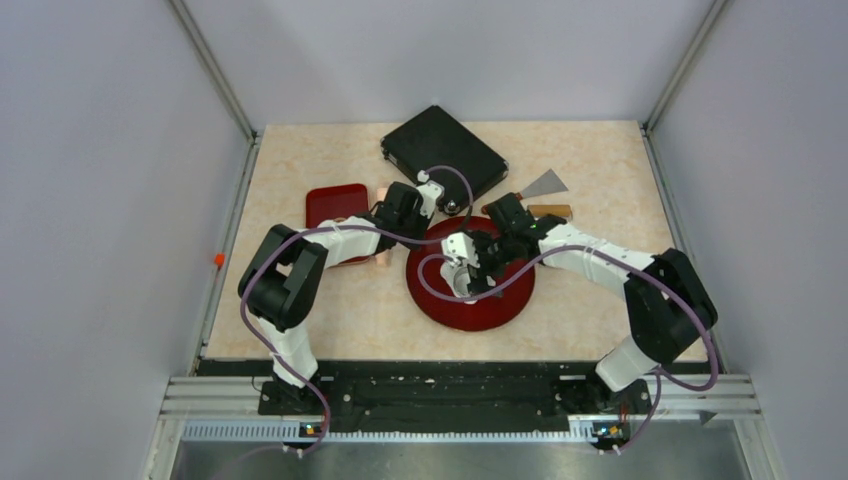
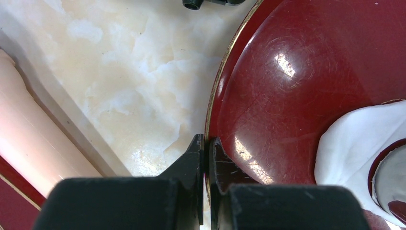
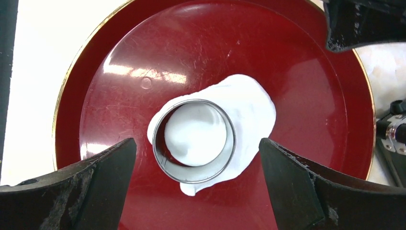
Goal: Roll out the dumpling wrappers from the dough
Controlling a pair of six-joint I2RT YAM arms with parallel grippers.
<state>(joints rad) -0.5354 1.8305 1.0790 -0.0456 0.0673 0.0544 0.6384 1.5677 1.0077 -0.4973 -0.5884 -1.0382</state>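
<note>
Two arms reach in from the bottom edge of the top view and meet over the plate (image 1: 505,305) at the middle of the table. The left gripper (image 2: 207,143) comes in from the left. Its fingers are clenched on the plate's gold rim, which runs straight into the slit between them, so this arm looks to be steadying the dish. Just to its left in the left wrist view lies a pale pink roller (image 2: 24,134), apart from the fingers.

The right gripper (image 3: 196,143) hangs above the plate with its fingers spread wide and grasping nothing. Directly under it, centred between the two fingers, stands the ring cutter (image 3: 194,178), set upright on the dough (image 3: 253,112). The dough is a flattened, ragged white patch near the plate's middle. It stretches from lower left to upper right in the right wrist view, with most of its spare material on the upper-right side of the ring. The ring itself is round, so the approach angle matters little. The right arm is plainly the nearer one, and a straight descent would put a finger on each side of the cutter. No cut disc lies free yet.

Farther back are a red tray (image 1: 335,205) at upper left, a black case (image 1: 443,150) at top centre, and a scraper (image 1: 545,185) to its right.
</note>
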